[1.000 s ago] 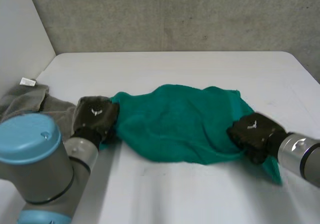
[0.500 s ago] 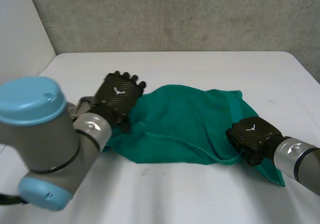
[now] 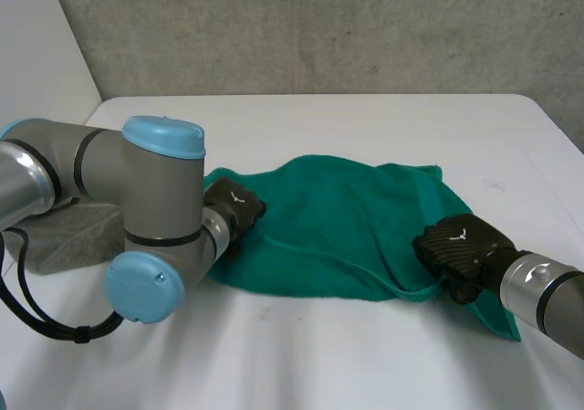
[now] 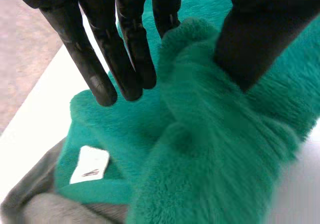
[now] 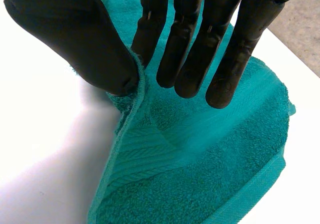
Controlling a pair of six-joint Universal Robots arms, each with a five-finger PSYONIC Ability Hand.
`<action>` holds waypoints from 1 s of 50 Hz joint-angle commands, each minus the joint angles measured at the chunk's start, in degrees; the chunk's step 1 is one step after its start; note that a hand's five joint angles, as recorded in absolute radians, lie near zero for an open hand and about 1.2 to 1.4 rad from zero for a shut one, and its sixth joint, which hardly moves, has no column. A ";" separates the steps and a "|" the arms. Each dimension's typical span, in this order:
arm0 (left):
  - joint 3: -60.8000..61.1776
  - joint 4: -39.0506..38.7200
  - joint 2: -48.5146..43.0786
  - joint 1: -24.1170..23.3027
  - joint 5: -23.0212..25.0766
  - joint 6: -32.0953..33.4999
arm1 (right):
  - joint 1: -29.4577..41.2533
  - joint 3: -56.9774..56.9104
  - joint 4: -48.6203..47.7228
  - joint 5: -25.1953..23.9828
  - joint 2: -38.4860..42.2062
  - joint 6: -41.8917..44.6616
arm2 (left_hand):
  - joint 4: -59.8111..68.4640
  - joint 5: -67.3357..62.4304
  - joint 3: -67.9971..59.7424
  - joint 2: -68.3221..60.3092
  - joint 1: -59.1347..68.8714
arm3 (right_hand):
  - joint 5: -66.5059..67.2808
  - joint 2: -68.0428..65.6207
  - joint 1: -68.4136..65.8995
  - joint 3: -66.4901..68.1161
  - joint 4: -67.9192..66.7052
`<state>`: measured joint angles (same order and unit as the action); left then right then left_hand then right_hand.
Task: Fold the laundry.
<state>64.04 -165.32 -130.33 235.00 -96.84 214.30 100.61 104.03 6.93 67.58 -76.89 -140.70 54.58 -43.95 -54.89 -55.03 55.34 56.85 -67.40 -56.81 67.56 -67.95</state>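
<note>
**laundrybot_fan:** Teal terry towel (image 3: 338, 218), thick and fluffy, lying rumpled across the middle of the smooth white table (image 3: 365, 118). Can anyone read what the hands are doing with it?

**seamripper:** Yep. The left hand (image 3: 233, 207) is on the towel end nearest its own arm. From the wrist camera, a plump fuzzy ridge of cloth humps up between the thumb and the fingers (image 4: 127, 39). Those fingers are straight and close together, with the thumb sunk into the pile on the other side. So it's pinching that ridge.

**laundrybot_fan:** And the far end?

**seamripper:** The right hand (image 3: 456, 246) has the opposite end. Its thumb and the finger next to it nip the flat woven hem, which runs away from between them as a thin raised edge. The other fingers (image 5: 187, 39) hang straight, side by side, just over the cloth. Past the fingertips the towel fans out into a rounded lobe with a ribbed band along its border.

**laundrybot_fan:** What's the grey stuff?

**seamripper:** That's a grey cloth (image 3: 78, 241), matte and soft-looking, bunched in a lump beside the left arm (image 3: 160, 200). Beyond the left fingertips it meets the towel's edge, and I can't tell which one's on top. A small white rectangular label (image 4: 90, 164) lies flat on the towel there, just beside the grey.
</note>
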 commanded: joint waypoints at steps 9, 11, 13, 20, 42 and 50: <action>6.00 -5.71 12.10 -2.97 -4.67 -2.13 | -1.82 -8.65 6.07 0.80 -5.45 0.51 | 25.42 -26.05 -25.11 -24.97 24.66 | 13.15 -12.60 -23.19 12.44 -12.05; 8.02 -7.46 16.92 -3.23 -4.76 -4.32 | -1.91 -12.51 9.57 0.71 -8.43 0.51 | 25.42 -26.05 -25.11 -24.97 24.66 | 13.15 -12.60 -23.19 12.44 -12.05; 9.60 -8.61 21.15 -3.32 -4.76 -6.25 | -2.08 -15.42 11.78 0.71 -10.11 0.42 | 25.42 -26.05 -25.11 -24.97 24.66 | 13.15 -12.60 -23.19 12.44 -12.05; 17.77 -11.60 34.60 -3.24 -4.58 -14.34 | -2.96 -25.09 18.82 0.71 -14.60 0.33 | 25.42 -26.05 -25.11 -24.97 24.66 | 13.15 -12.60 -23.19 12.44 -12.05; 32.38 -23.82 32.69 -2.36 -4.32 -20.77 | -4.45 -25.72 23.65 0.19 0.85 -6.68 | 25.42 -26.05 -25.11 -24.97 24.66 | 13.15 -12.60 -23.19 12.44 -12.05; 31.50 -26.63 30.22 -1.04 -4.23 -20.68 | -9.90 -19.75 21.99 -4.29 6.40 -15.74 | 25.42 -26.05 -25.11 -24.97 24.66 | 5.85 -5.29 -15.88 5.13 -4.74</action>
<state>96.40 -189.86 -98.50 232.88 -101.15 193.51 95.22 79.44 30.59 67.06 -74.10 -149.63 68.68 -55.97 -68.30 -68.29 65.16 56.85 -67.50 -56.80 67.56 -67.96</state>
